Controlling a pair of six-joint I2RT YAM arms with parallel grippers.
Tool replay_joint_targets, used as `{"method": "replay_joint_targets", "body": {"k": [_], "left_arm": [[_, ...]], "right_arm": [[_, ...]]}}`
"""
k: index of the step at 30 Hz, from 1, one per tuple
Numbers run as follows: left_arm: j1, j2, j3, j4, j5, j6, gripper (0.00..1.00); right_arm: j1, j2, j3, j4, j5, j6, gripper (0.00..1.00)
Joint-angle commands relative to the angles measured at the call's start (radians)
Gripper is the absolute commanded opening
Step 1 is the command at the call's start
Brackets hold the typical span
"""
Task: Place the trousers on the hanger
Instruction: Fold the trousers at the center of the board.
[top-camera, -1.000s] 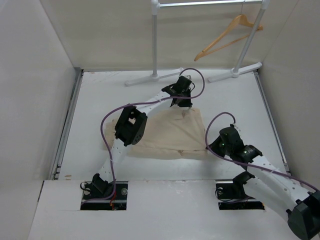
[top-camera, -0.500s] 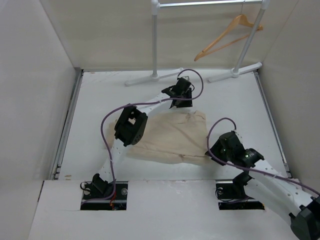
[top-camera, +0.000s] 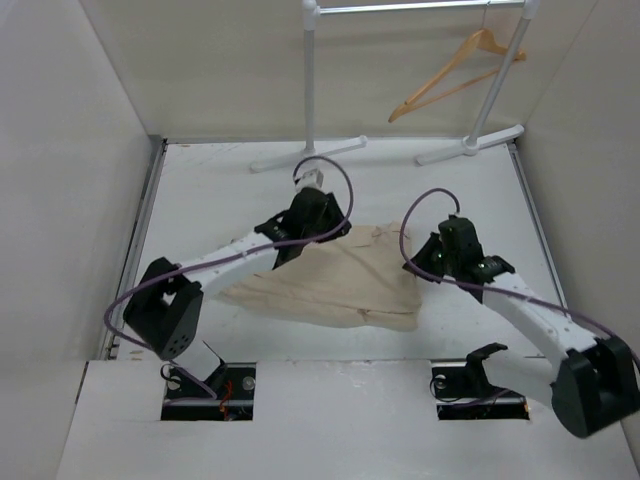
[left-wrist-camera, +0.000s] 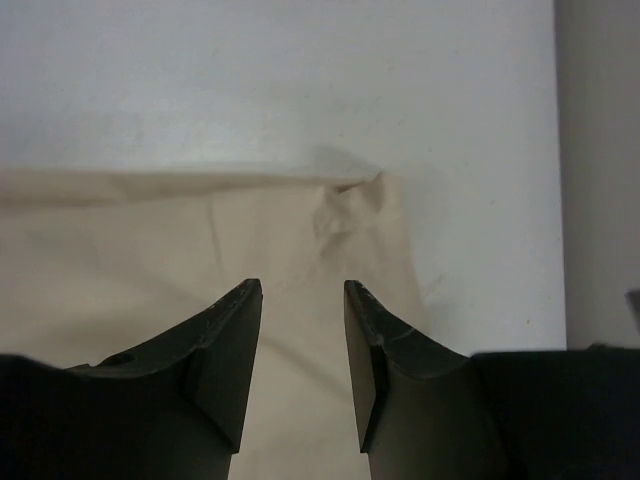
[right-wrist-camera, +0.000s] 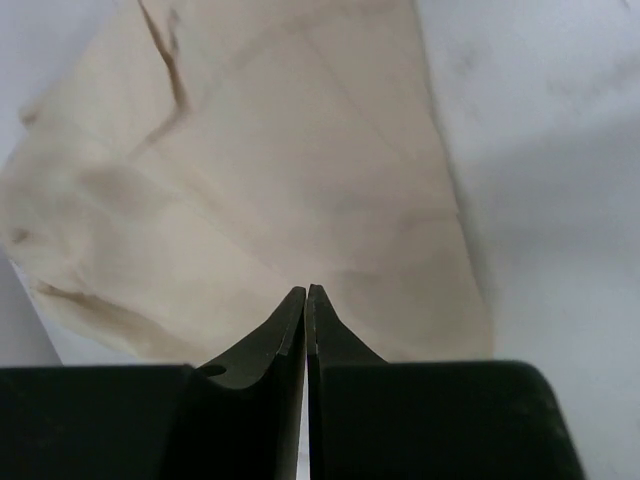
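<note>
The left gripper (left-wrist-camera: 303, 290) is held spread above the far edge of the trousers (top-camera: 340, 280), which are laid mid-table, likely readied for a pinch. The right gripper (right-wrist-camera: 306, 290) is pressed together over their right side. The hanger (top-camera: 455, 75) is hung far right, untouched.

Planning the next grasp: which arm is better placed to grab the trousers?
Left, probably: the left gripper is open right over the trousers edge; the right gripper is shut.

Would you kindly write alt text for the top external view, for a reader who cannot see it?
Beige trousers lie on a white table, the left gripper over their far edge, the right gripper at their right edge. A wooden hanger hangs on a white rack behind.
</note>
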Motion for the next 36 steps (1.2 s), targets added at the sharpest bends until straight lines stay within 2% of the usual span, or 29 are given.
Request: {"method": "replay_joint_targets", "body": {"k": [1,5,8,12,17,23,26,29,33,35,36], "left_arm": [[-0.009,-0.089,-0.238,0.085,-0.051,-0.146,0.36],[0.049,-0.209,-0.47,0.131,-0.057,-0.221,0.36],[0.142,-0.287,-0.593,0.134,-0.068,-0.24,0.36],[0.305,-0.37,-0.692,0.129,-0.042,-0.237,0.37],[0.457,-0.436,-0.71,0.134,0.041,-0.217,0.37],[0.579,-0.471,-0.625,0.083,0.081,-0.142,0.38],[0.659,-0.485,-0.566,0.037,0.124,-0.111,0.38],[0.67,-0.508,-0.507,-0.004,0.147,-0.085,0.38],[0.6,-0.539,-0.44,-0.056,0.125,-0.054,0.38],[0.54,-0.537,-0.414,-0.07,0.105,-0.039,0.38],[0.493,-0.525,-0.391,-0.084,0.086,-0.027,0.37]], "right_arm": [[-0.058,0.174,0.109,0.287,-0.093,-0.068,0.1],[-0.128,0.395,0.159,0.367,-0.09,-0.022,0.1],[-0.142,0.525,0.209,0.334,-0.093,0.0,0.1],[-0.135,0.596,0.268,0.256,-0.041,0.003,0.1],[-0.072,0.676,0.39,0.229,-0.035,0.006,0.11],[-0.026,0.82,0.649,0.165,-0.045,0.006,0.17],[-0.023,0.78,0.7,0.104,-0.012,-0.003,0.33],[-0.024,0.653,0.674,0.081,0.016,-0.052,0.5],[-0.023,0.474,0.682,0.03,-0.007,-0.136,0.58],[-0.026,0.411,0.732,0.021,-0.022,-0.173,0.4],[-0.046,0.397,0.787,0.01,-0.027,-0.179,0.2]]}}
